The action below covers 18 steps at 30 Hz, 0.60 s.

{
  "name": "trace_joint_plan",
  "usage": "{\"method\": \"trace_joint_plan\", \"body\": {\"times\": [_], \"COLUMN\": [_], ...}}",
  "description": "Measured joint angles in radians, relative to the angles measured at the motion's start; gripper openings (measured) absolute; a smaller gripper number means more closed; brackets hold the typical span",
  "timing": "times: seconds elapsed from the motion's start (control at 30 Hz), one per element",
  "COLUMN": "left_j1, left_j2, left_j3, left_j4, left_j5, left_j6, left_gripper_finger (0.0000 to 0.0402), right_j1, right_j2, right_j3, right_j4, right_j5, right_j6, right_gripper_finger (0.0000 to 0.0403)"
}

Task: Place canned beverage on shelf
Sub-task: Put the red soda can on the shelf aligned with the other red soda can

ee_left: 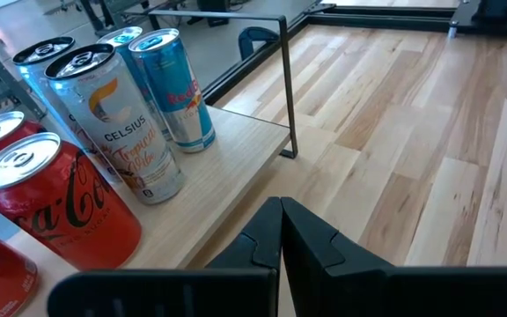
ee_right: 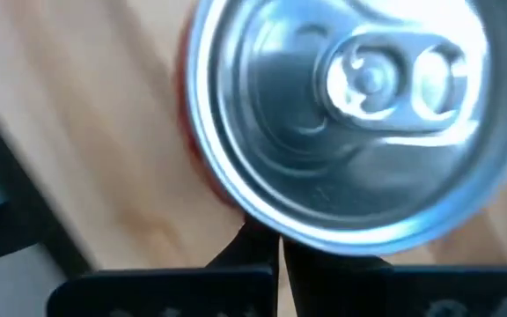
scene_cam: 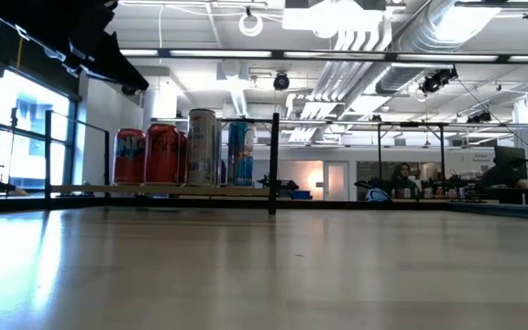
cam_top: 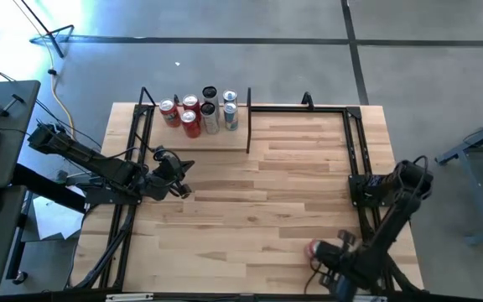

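The plank table (cam_top: 258, 201) lies mostly bare between the shelf (cam_top: 225, 141) and its near edge, with black frame rails along both sides. The shelf, a pale wood platform with a thin black open frame on its right, sits at the table's far edge, left of centre; a cluster of cans (cam_top: 198, 112) fills its far part across nearly its whole width, leaving its near strip free. The left gripper (cam_top: 183, 190), fingers pressed together and empty, hovers just in front of the shelf. The red can (cam_top: 315, 248), with a silver top and pull tab, stands far from the shelf, at the table's near right corner. The right gripper (cam_top: 329, 252) is beside it, fingers together against the can's rim rather than around it.
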Motion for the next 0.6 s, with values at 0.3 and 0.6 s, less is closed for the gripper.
{"method": "trace_joint_plan", "body": {"times": [0.3,0.6], "left_j1": [-0.001,-0.001], "left_j2": [0.000,0.000], "left_j3": [0.000,0.000], "left_j4": [0.001,0.007], "left_j5": [0.001,0.021], "left_j6": [-0.016,-0.024], "left_gripper_finger": [0.0000,0.0000], "right_j1": [-0.141,-0.259], "right_j2": [0.000,0.000], "right_j3": [-0.092,-0.093], "right_j4": [0.099,0.151], "right_j5": [0.085,0.224], "right_j6": [-0.243,-0.408], "right_gripper_finger": [0.0000,0.0000]}}
